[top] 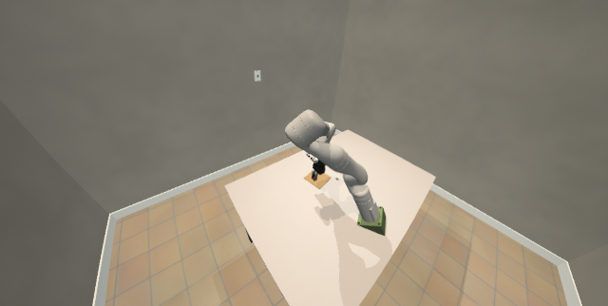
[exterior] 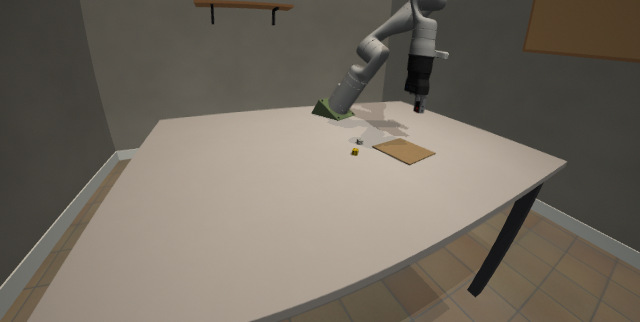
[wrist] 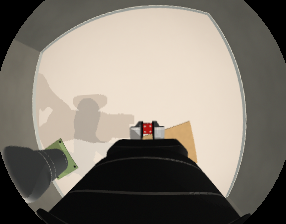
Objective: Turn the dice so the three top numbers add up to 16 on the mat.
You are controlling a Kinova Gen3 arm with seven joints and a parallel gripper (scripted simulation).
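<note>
We have our fingers [top: 314,176] [exterior: 419,108] clamped on the red die [top: 313,177] [exterior: 417,108] [wrist: 147,128], its sides caught between the two tips. Pale spots show on the face turned to the wrist camera, too small for us to count surely. Our fingers point downward and hold this die well above the table [top: 285,220] [exterior: 250,177] [wrist: 159,60], touching neither table nor mat.

Lower than our fingers, the tan mat [top: 320,183] [exterior: 404,151] [wrist: 184,141] lies flat on the table; in the wrist view it shows just to the right of them. The other two dice are off it: in the exterior view, the grey die [top: 337,179] [exterior: 359,141] and the yellow die [exterior: 355,152] sit on the table, below and to the left of our fingers, near one another but apart. We cannot read their top numbers. Our arm's green base [top: 380,231] [exterior: 320,110] [wrist: 59,145] stands well apart from our fingers.
</note>
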